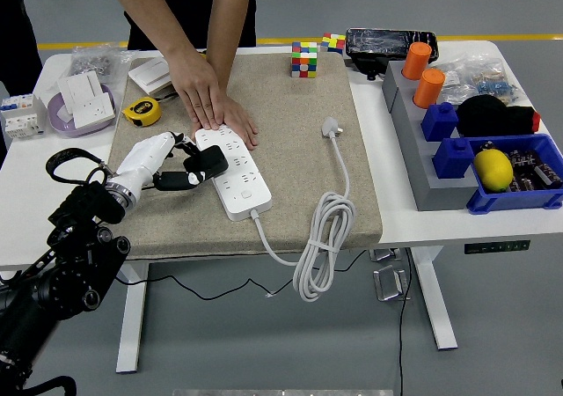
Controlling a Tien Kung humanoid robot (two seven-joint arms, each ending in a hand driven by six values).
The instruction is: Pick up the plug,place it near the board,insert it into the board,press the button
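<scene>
The left hand's fingers (180, 179) are curled around the near edge of the black plug (207, 161), gripping it, though the exact contact is hard to make out. The plug sits on the left end of the white board (237, 172), a power strip lying diagonally left of the frame's centre on the beige mat (299, 150). Whether its pins are seated in a socket cannot be told. The left hand (154, 163) joins a black arm rising from the lower left corner.

Just above the board, a person's hands (211, 106) press flat on its far end, seemingly steadying it. The board's white cord (325, 238) loops off the mat's lower edge and ends in a white plug head (332, 128) right of centre.

The insertion step appears to be in hand. The next move likely calls for pushing the plug straight down until it seats, releasing it, then reaching the button near the board's lower end.

A colour cube (304, 59) stands at the top of the mat; a yellow tape measure (141, 111) lies on the surface at upper left.
</scene>
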